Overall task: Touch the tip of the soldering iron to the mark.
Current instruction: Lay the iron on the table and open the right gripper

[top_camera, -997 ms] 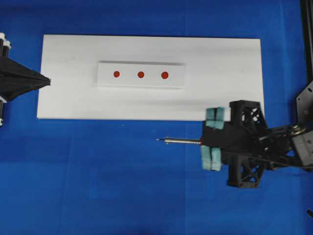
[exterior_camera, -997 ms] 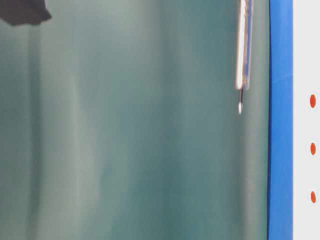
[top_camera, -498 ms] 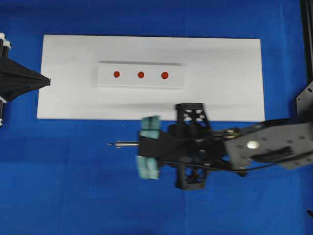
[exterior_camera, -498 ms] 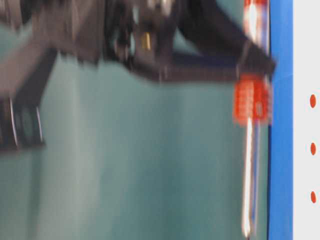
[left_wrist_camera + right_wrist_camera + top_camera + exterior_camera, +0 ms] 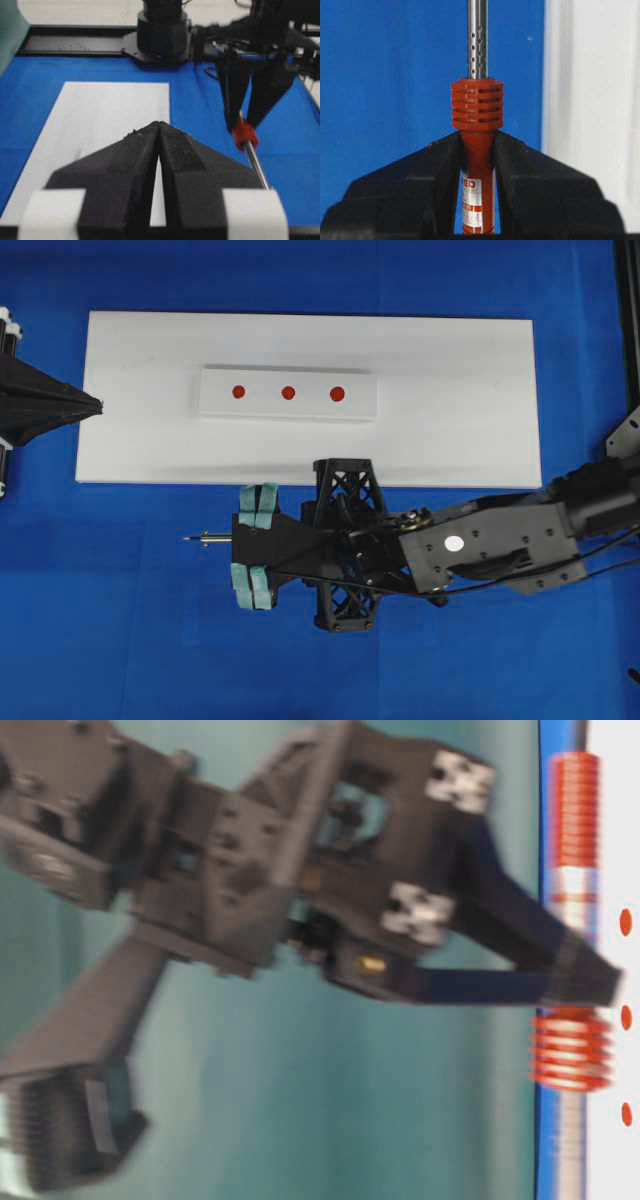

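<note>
Right gripper (image 5: 252,558) pointed mostly down over the blue mat (image 5: 120,640), jaws pinching the soldering iron (image 5: 477,145) by its red handle. Silver shaft pointed left, beside the white board (image 5: 450,360), clear of the 3 red marks (image 5: 288,393). Left gripper (image 5: 159,131) pressed together.

There was one soldering iron (image 5: 207,538), and it had one ribbed red collar (image 5: 477,104) around its handle. Two robot arms were in view, each ending in one gripper: the left gripper (image 5: 95,405) and the right gripper (image 5: 254,561). One large white board (image 5: 450,390) lay on one blue mat (image 5: 120,620), with one smaller white strip (image 5: 215,393) on the board carrying three red dots, the left dot (image 5: 238,392), the middle dot (image 5: 288,393) and the right dot (image 5: 337,394).
</note>
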`<state>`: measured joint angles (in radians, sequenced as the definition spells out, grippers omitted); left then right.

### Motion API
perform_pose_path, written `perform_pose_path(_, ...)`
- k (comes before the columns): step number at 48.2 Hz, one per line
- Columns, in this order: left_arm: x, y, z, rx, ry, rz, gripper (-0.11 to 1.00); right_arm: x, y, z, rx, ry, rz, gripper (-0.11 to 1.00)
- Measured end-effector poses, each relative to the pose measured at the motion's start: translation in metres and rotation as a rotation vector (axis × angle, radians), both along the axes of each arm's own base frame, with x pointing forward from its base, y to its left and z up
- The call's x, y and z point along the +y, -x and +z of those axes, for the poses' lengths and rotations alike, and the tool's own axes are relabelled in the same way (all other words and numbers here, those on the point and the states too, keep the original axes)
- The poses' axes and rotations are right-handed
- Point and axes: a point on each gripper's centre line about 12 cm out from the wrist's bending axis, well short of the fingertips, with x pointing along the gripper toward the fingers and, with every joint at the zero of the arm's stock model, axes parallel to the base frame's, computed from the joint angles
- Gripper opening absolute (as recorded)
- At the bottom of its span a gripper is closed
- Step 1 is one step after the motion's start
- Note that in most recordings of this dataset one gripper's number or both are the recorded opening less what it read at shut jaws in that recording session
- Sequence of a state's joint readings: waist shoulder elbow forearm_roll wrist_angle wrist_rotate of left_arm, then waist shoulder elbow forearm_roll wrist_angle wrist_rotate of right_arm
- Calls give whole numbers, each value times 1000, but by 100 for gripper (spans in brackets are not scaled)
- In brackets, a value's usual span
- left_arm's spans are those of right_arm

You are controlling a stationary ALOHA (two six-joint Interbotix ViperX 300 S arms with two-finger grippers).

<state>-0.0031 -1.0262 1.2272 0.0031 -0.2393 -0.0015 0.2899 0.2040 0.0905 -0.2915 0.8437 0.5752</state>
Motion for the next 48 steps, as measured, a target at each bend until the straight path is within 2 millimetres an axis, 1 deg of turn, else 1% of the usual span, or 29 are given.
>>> perform_pose_path(7, 0, 0, 0, -2, 0, 0, 0, 1, 1, -38, 30, -38, 1, 6)
perform_pose_path(12, 0, 0, 1, -3, 0, 0, 0, 3, 0, -61, 19, -68, 9, 6)
perform_pose_path(19, 0, 0, 1, -2, 2, 0, 0, 8, -1, -87, -3, -105, 25, 6)
perform_pose_path(27, 0, 0, 1, -3, 0, 0, 0, 9, -2, -107, -7, -119, 33, 6)
perform_pose_path(30, 0, 0, 1, -3, 0, 0, 0, 11, -3, -114, -7, -121, 38, 6)
perform_pose_path(48, 0, 0, 1, -6, 2, 0, 0, 13, -7, -116, -33, -131, 48, 6)
